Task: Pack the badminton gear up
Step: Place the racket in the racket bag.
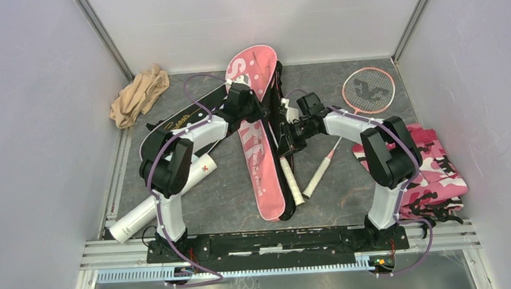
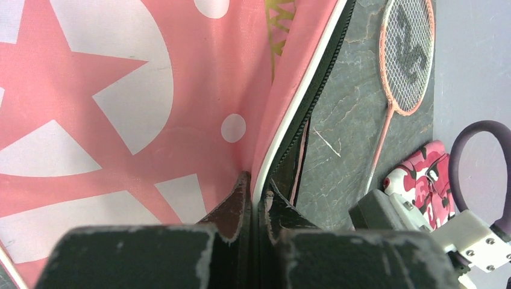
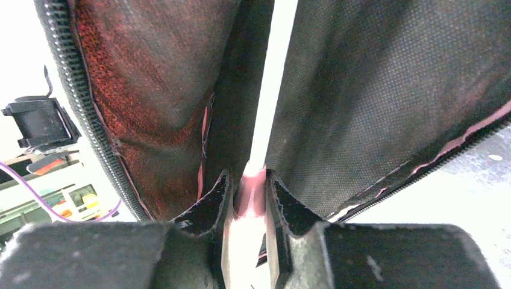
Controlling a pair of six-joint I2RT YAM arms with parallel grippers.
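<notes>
The pink bag (image 1: 261, 151) lies lengthwise mid-table with its top flap raised. My left gripper (image 1: 246, 99) is shut on the flap's white-piped edge (image 2: 283, 129), the fingertips (image 2: 241, 195) pinching it. My right gripper (image 1: 290, 137) is shut on a racket (image 3: 250, 195) at the pink collar above its white handle (image 1: 292, 180). The shaft (image 3: 268, 90) runs up into the bag's dark lining (image 3: 373, 90), and the head is hidden inside. A second pink racket (image 1: 368, 91) lies at the right. A black bag (image 1: 171, 126) and a white tube (image 1: 159, 204) lie left.
A beige cloth (image 1: 139, 94) is bunched in the far left corner. A pink camouflage cloth (image 1: 435, 167) lies by the right wall, under the right arm's elbow. Walls close off the left, far and right sides.
</notes>
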